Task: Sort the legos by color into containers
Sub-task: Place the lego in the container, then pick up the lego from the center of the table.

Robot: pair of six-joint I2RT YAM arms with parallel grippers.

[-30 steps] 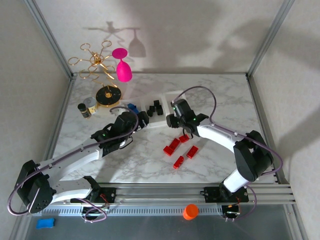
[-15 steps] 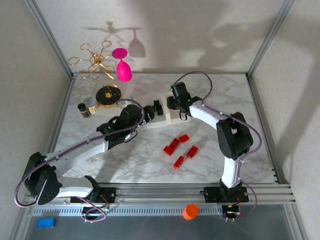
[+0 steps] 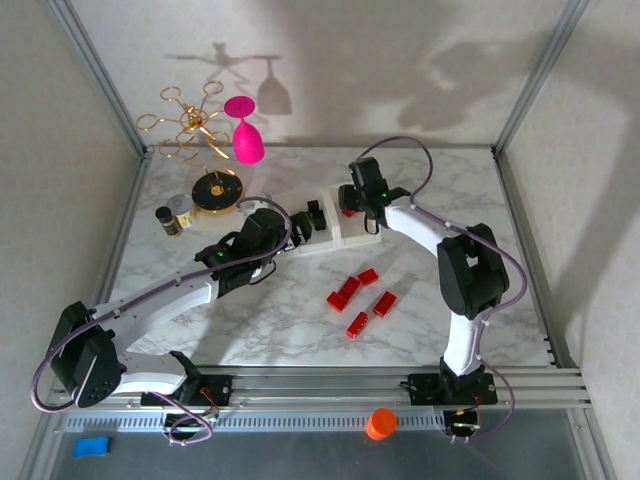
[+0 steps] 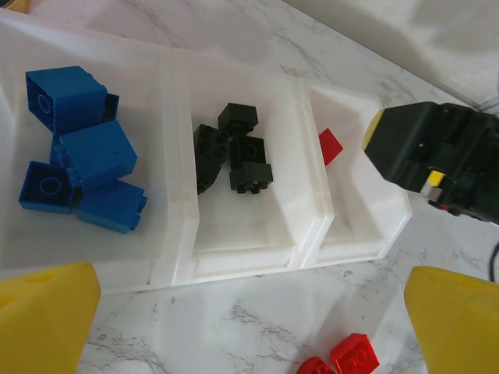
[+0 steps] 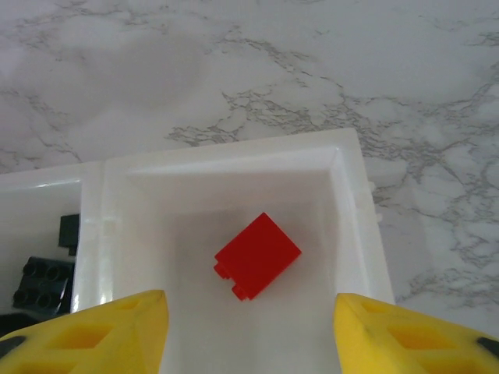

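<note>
Right fingers (image 5: 117,335) stand apart and empty above the right compartment of the tray (image 5: 351,234), where 1 red lego (image 5: 257,255) lies. Left fingers (image 4: 47,312) stand wide apart, empty, near the tray. Blue legos (image 4: 78,148) occupy the left compartment and black legos (image 4: 234,156) the middle. More red legos (image 3: 385,303) lie on the counter (image 3: 300,320).

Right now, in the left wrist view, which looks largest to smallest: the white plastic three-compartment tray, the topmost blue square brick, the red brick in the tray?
1. white plastic three-compartment tray
2. topmost blue square brick
3. red brick in the tray, only partly visible
</note>
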